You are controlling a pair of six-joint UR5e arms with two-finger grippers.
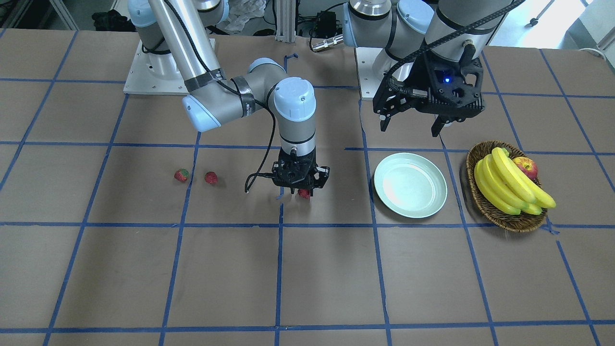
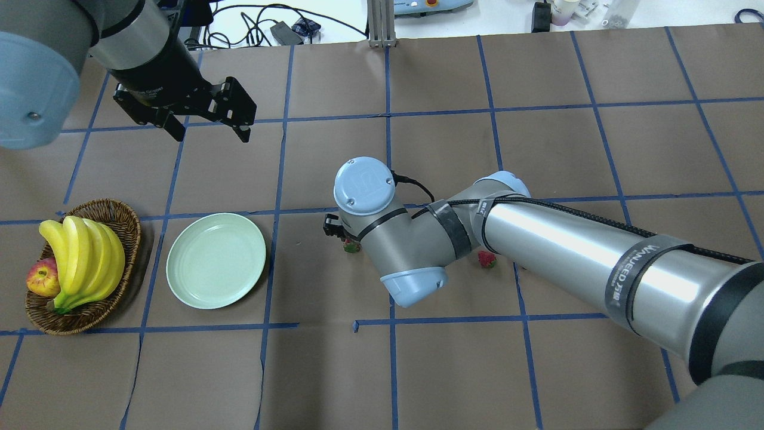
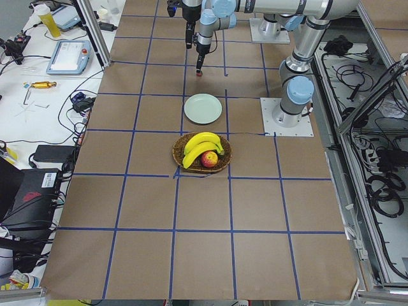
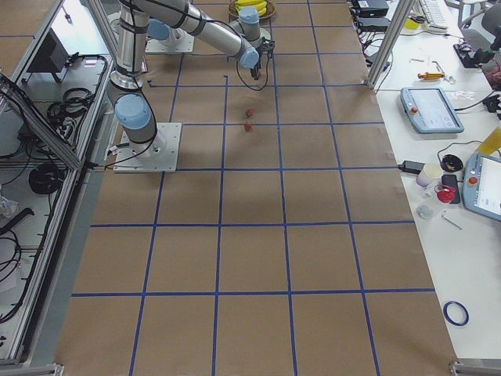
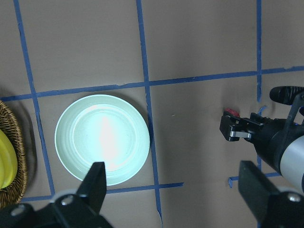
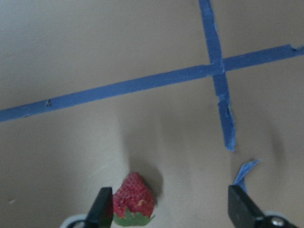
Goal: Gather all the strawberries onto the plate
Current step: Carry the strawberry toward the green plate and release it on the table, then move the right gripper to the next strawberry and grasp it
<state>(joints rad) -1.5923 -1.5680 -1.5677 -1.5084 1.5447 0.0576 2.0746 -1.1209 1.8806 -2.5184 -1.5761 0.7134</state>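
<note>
Starting with the front-facing view: the right gripper [image 1: 294,194] was down at table level over the nearest strawberry [image 1: 303,193], which sat near the plate [image 1: 410,185] on the side away from the basket [image 1: 509,223]. The middle strawberry [image 1: 211,178] and the far strawberry [image 1: 181,175] lay further out from the plate on that same side. Nothing was on the plate yet. The left gripper [image 1: 410,129] hung high in the air, jaws spread and holding nothing.

Overhead, the nearest strawberry just peeked out from under the right wrist, and the arm hid the far one.

The left wrist view showed a bare plate and wide, empty fingers.

In the right wrist view the jaws were wide open and the berry wasn't gripped. It sat right against one finger and well apart from the other.

My worry was that off-centre spot. Closing from there could shove or roll the berry, or catch only its edge, so it might drop on the way to the plate.
</note>
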